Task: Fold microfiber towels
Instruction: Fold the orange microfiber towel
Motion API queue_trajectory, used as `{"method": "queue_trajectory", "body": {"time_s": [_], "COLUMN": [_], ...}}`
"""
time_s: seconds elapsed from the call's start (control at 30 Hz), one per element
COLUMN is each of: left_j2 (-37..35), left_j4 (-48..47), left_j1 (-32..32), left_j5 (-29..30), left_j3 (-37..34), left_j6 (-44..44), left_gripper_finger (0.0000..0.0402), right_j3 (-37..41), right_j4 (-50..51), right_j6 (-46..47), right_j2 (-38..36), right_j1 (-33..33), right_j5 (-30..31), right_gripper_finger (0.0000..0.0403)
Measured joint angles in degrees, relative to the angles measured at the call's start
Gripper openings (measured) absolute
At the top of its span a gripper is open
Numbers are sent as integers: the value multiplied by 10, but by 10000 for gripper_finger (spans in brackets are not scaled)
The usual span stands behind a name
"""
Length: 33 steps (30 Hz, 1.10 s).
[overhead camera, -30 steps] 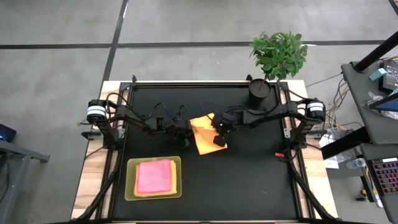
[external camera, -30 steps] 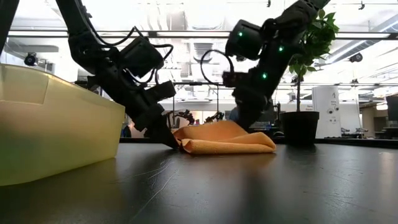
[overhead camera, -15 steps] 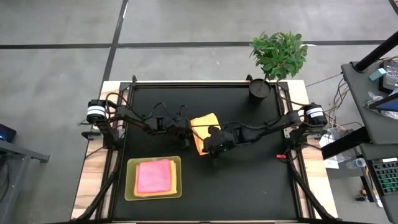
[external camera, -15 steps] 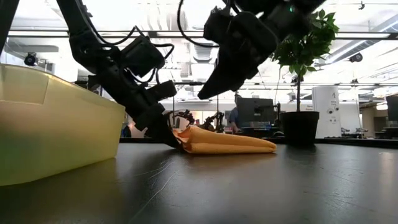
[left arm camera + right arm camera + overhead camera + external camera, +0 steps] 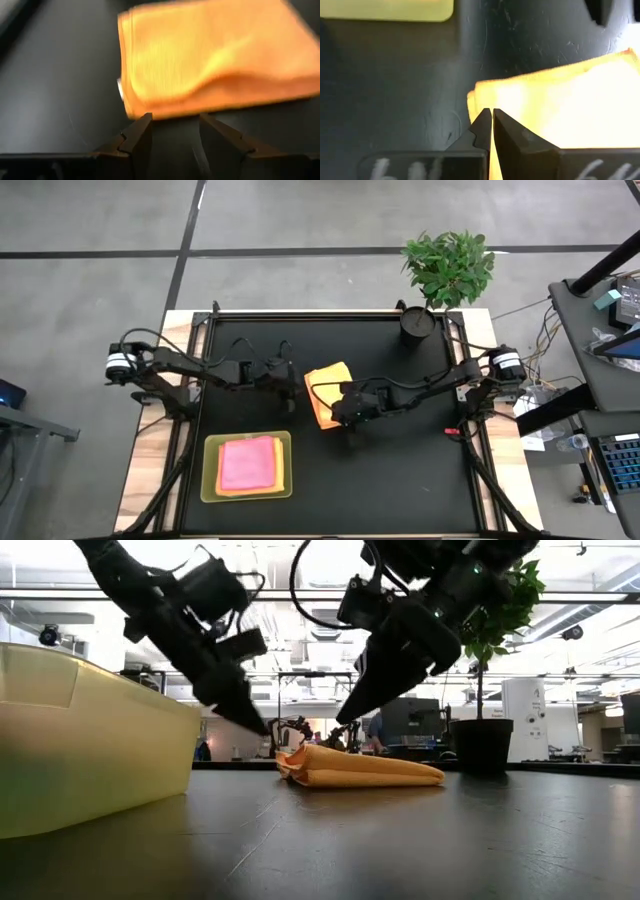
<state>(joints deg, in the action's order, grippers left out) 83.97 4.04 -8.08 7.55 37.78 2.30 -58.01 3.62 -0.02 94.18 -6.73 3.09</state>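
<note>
Folding step: orange towel [image 5: 329, 392] lies folded over on the black table [image 5: 400, 470], near its middle; fold looks done or nearly done, judging by the doubled layers in the low view.
Orange towel: flat-ish wedge, thick folded edge toward the left arm's side, free of both grippers in the low view.
Left gripper [image 5: 174, 131]: jaws apart, nothing between them, lifted off the table just beside the towel's folded edge; wrist view shows the towel right ahead of the fingertips.
Right gripper [image 5: 492, 122]: jaws together, empty, hanging over the towel's near corner, tip pointing down at it, not touching in the low view.
Finished pile: pink towel [image 5: 248, 462] on top of an orange one in the green tray [image 5: 209, 470], toward the front left of the table, well apart from the work area.
Other: potted plant [image 5: 447, 267] at the back right edge, out of the way.
Next move, my guess: either press the fold flat with the shut right tip, or one gripper has to open, come down on the towel edge and pinch both layers to carry it to the tray.
Needs: grab all layers at once so the fold doesn't fall open on the lift.
</note>
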Motion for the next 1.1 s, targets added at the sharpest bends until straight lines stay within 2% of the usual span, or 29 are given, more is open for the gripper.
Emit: {"method": "queue_trajectory", "body": {"time_s": [0.2, 0.27, 0.47, 0.6, 0.83, 1.1], "left_j2": [20, 43, 107, 115, 110, 91], "left_j4": [80, 94, 175, 177, 174, 129], "left_j1": [2, 6, 9, 9, 9, 14], "left_j5": [-13, -28, -23, 27, 32, -46], "left_j3": [-1, 1, 7, 9, 5, 3], "left_j6": [87, 101, 105, 107, 107, 135], "left_gripper_finger": [147, 147, 147, 147, 147, 147], "right_j3": [19, 21, 29, 33, 38, 39], "right_j4": [-15, -14, -30, -31, -33, -38], "right_j6": [0, 0, -1, -2, -2, -2], "right_j2": [-2, -2, -2, -2, -2, -2], "right_j1": [1, 1, 1, 1, 1, 1], "right_j5": [1, 1, 1, 1, 1, 1], "right_gripper_finger": [11, 11, 11, 11, 11, 11]}}
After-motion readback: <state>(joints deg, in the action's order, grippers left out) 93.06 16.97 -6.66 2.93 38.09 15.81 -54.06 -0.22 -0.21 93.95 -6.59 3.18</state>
